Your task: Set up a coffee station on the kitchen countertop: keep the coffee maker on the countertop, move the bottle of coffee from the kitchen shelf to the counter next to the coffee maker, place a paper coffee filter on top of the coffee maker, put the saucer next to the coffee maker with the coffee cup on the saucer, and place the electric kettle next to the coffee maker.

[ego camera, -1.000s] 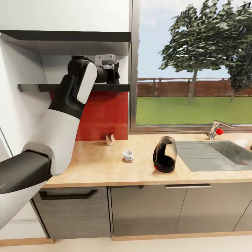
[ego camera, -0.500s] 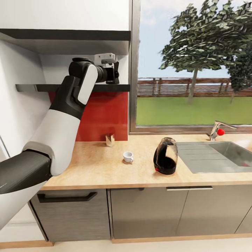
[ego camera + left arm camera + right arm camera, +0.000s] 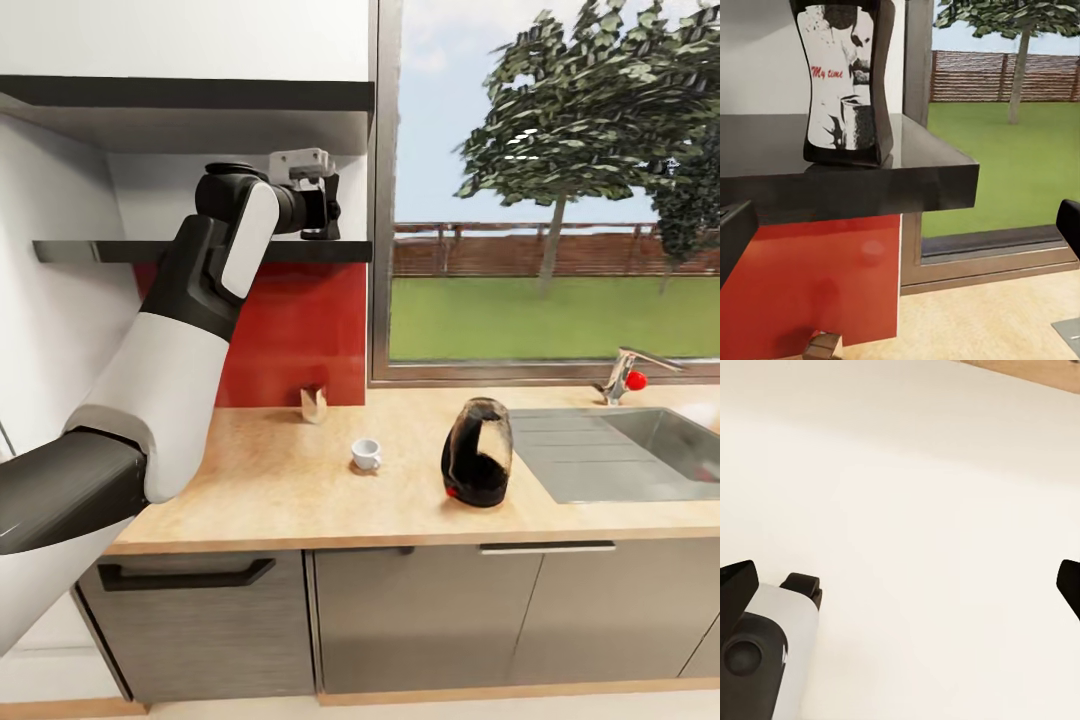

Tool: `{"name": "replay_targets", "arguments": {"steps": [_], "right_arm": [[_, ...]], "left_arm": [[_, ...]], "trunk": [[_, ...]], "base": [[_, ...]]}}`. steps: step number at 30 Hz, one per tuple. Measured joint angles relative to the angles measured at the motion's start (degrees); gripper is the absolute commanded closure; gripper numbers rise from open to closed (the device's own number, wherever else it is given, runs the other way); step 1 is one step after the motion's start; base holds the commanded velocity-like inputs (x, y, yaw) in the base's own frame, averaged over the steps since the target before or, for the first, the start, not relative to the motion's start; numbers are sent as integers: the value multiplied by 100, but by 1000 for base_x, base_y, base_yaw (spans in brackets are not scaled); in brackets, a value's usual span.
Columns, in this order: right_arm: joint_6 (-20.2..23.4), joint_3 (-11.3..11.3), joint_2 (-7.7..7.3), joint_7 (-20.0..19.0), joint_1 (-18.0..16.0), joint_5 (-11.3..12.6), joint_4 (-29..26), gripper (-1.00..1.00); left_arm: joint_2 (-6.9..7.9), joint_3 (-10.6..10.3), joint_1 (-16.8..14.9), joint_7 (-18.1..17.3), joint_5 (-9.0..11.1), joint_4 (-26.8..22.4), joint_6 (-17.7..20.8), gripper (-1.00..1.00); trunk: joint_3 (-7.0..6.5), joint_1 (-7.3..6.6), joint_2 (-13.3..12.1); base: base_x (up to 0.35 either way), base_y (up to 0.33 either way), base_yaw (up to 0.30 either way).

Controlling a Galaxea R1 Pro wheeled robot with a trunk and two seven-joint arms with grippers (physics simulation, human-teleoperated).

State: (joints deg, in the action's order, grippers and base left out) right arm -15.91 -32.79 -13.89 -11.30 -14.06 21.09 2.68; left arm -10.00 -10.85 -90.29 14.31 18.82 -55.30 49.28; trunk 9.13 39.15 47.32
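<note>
Little has moved over the last second apart from the camera itself, which has drifted so that the counter items slide a touch downward in the head view, while the left arm stays raised at the shelf. Nearest the left gripper (image 3: 322, 210), its two dark fingertips sit at opposite edges of the left wrist view, spread wide with nothing between them. Just ahead of and slightly above the fingers stands the bottle of coffee (image 3: 846, 82), upright on the dark kitchen shelf (image 3: 900, 184), close to the shelf's end by the window frame. To grasp it well, I judge the gripper should rise until the fingers clear the shelf's front edge, centre on the bottle's narrow waist, then advance and close, keeping the bottle upright. Well below the tool lie the paper coffee filter (image 3: 314, 403) against the red backsplash, the coffee cup (image 3: 366, 454) and, farther toward the sink, the electric kettle (image 3: 476, 453) on the countertop (image 3: 260, 480). The right gripper (image 3: 900, 585) hangs over pale floor, fingers apart and empty.
</note>
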Motion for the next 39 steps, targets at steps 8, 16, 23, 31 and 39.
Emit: {"name": "replay_targets", "arguments": {"steps": [8,16,23,31,39], "right_arm": [[0,0,1,3,0,0,0,-100],[0,0,6,0,0,0,0,-100],[0,0,7,1,0,1,0,-100],[0,0,7,-2,0,-1,0,-100],[31,13,-10,-5,2,-2,12,-100]], "left_arm": [[0,-16,0,6,-9,27,-7,-100],[0,-18,0,510,-471,523,-580,-100],[0,-15,0,615,-547,605,-685,-100],[0,-14,-1,627,-550,576,-711,-100],[0,-15,0,626,-542,519,-718,-100]], "trunk": [[0,2,-1],[0,2,-1],[0,2,-1],[0,2,-1],[0,2,-1]], "base": [[85,0,0],[6,0,0],[0,0,0],[1,0,0],[109,0,0]]}}
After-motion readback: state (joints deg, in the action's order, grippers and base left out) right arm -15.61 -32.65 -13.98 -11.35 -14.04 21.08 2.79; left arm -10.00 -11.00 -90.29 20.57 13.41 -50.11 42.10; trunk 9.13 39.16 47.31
